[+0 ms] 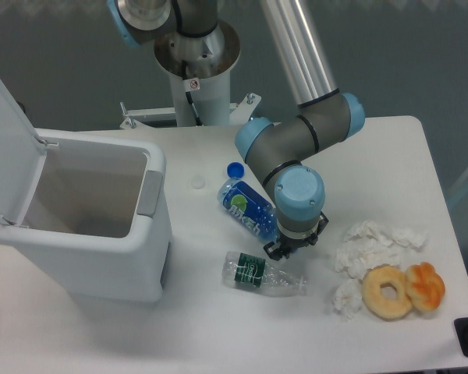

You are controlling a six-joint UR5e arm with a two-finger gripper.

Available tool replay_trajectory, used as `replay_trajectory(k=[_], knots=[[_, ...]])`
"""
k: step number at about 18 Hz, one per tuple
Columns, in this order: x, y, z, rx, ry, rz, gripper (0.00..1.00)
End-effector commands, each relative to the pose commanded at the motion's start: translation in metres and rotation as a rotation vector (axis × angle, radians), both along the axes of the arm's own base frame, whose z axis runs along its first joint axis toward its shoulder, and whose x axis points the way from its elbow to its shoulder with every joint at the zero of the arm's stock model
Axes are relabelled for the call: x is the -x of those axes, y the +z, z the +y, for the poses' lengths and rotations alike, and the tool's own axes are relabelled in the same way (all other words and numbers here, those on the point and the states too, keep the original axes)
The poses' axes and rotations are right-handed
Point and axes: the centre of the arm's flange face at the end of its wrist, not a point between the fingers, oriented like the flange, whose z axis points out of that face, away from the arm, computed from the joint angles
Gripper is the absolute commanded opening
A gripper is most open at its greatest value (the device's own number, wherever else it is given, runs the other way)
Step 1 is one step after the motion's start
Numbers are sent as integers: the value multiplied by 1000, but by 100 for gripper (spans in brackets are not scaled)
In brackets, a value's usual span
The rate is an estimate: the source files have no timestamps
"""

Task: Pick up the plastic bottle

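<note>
The plastic bottle, blue-tinted with a blue label and a green-and-white logo, slants from upper left to lower right in the middle of the table. My gripper points down over its lower right end, and the wrist hides that end. The dark fingers are closed around that end of the bottle. I cannot tell whether the bottle's far end still touches the table.
A crushed clear bottle with a green label lies just below the gripper. A loose blue cap sits above the bottle. An open white bin stands at left. Crumpled tissues and two doughnuts lie at right.
</note>
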Motion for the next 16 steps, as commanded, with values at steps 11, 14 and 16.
replay_trajectory(k=[11, 14, 16], knots=[[21, 63, 32, -91, -31, 106, 20], [30, 93, 45, -171, -71, 123, 19], [37, 111, 45, -191, -130, 142, 18]])
